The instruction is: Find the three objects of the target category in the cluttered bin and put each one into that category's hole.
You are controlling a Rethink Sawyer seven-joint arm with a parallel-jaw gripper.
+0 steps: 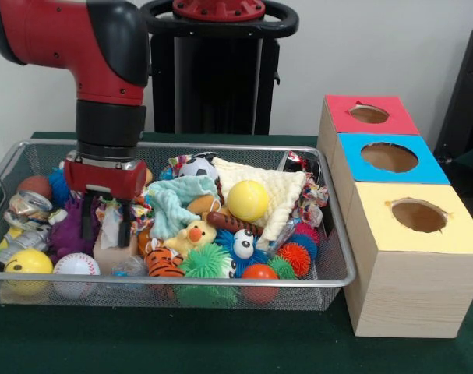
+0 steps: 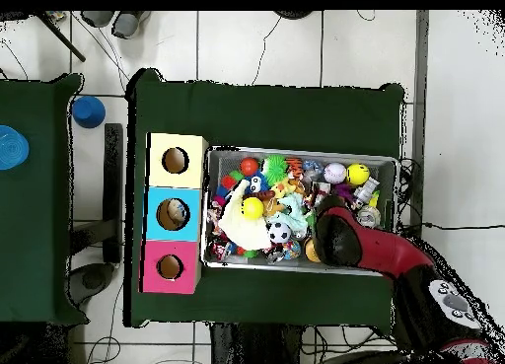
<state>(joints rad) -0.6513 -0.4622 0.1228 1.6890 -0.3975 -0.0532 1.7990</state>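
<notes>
We find the gripper point(image 1: 106, 226) lowered into the bin point(image 1: 341, 234) at the picture-left end of the front view, its two dark fingers point(image 1: 124, 226) parted and pointing down at a tilt. Between them stands a pale, crinkled, see-through piece that we take to be one of the plastic bags point(image 1: 110, 224); the fingers flank it on either side, but we cannot tell whether they press on it yet. We judge the claw released, not clenched.

The bag lies directly under the claw, so the coming move turns on closing in place rather than on travelling sideways. Its long axis appears upright, though the surrounding clutter hides its lower part.

Close about the claw are a purple plush toy point(image 1: 65, 234), a baseball point(image 1: 76, 265), a yellow smiley ball point(image 1: 27, 262) and a dented can point(image 1: 27, 206). Further along lie a rubber duck point(image 1: 193, 234) and a yellow ball point(image 1: 248, 200).

The blue-faced box's hole point(image 1: 389, 157) stands well apart, beyond the opposite end of the bin, in the middle box of three.

In the overhead view the arm point(image 2: 395, 256) covers the grasp point.
</notes>
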